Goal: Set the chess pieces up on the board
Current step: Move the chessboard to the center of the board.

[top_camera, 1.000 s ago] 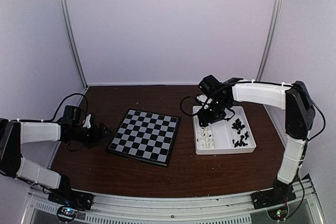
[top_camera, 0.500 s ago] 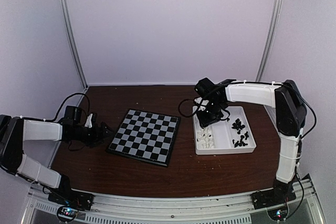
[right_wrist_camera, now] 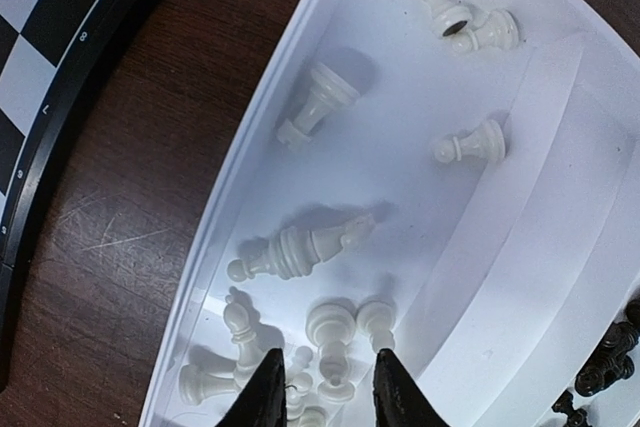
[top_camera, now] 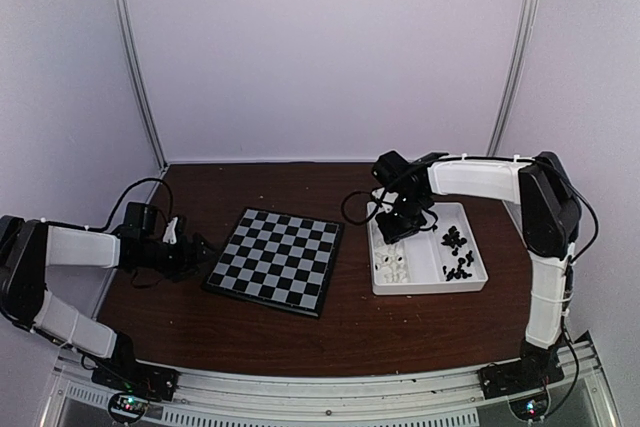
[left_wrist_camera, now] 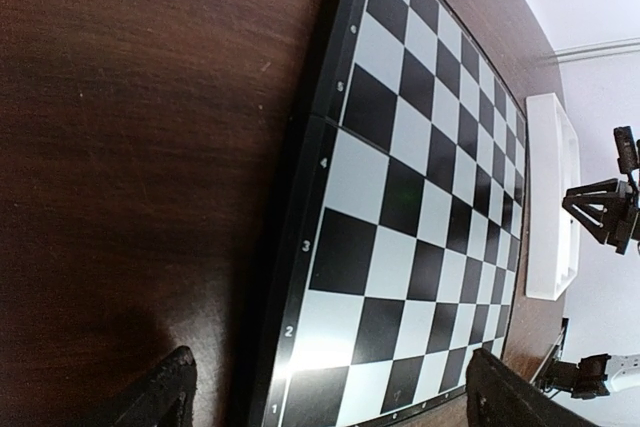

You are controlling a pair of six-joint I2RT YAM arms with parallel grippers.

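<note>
The board (top_camera: pixel 278 259) lies bare in the middle of the table, and in the left wrist view the board (left_wrist_camera: pixel 420 197) fills only part of the frame. My left gripper (top_camera: pixel 200 247) hovers open and empty at its left rim, jaws wide apart (left_wrist_camera: pixel 335 402). My right gripper (top_camera: pixel 395 232) points down into the white tray's left compartment. There its jaws (right_wrist_camera: pixel 328 392) stand narrowly open around a lying white pawn (right_wrist_camera: pixel 330 342), with no clear contact. More white chess pieces (right_wrist_camera: pixel 300 247) lie scattered around it. Black chess pieces (top_camera: pixel 457 252) fill the right compartment.
The white two-compartment tray (top_camera: pixel 428 287) sits right of the board, its wall (right_wrist_camera: pixel 240 157) close to the board's corner (right_wrist_camera: pixel 40 37). A black cable loops behind the left arm (top_camera: pixel 125 197). Metal frame posts stand at the table's back corners.
My right gripper has shifted slightly left and lower into the tray, and its jaws have narrowed around the white pieces. The left gripper has edged a little toward the board.
</note>
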